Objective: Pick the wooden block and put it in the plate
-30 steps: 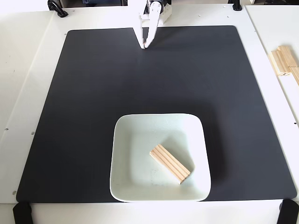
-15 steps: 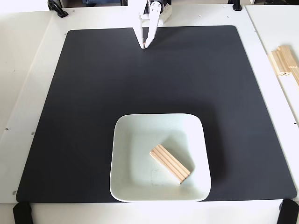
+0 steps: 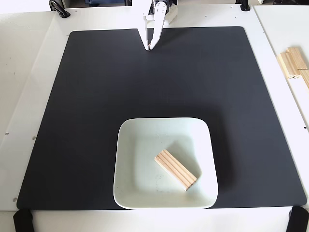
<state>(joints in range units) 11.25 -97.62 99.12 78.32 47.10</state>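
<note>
The wooden block point(image 3: 175, 169), light tan with lengthwise grooves, lies diagonally inside the plate point(image 3: 130, 188), right of its centre. The plate is a white square dish with rounded corners, sitting on the black mat near the front edge. My white gripper point(image 3: 149, 47) hangs at the far top of the fixed view, over the mat's back edge, far from the plate. Its fingers are together with nothing between them.
A black mat point(image 3: 96, 96) covers most of the white table. Pale wooden slats point(image 3: 294, 65) lie at the right edge, off the mat. Black clamps point(image 3: 59, 7) sit at the table's corners.
</note>
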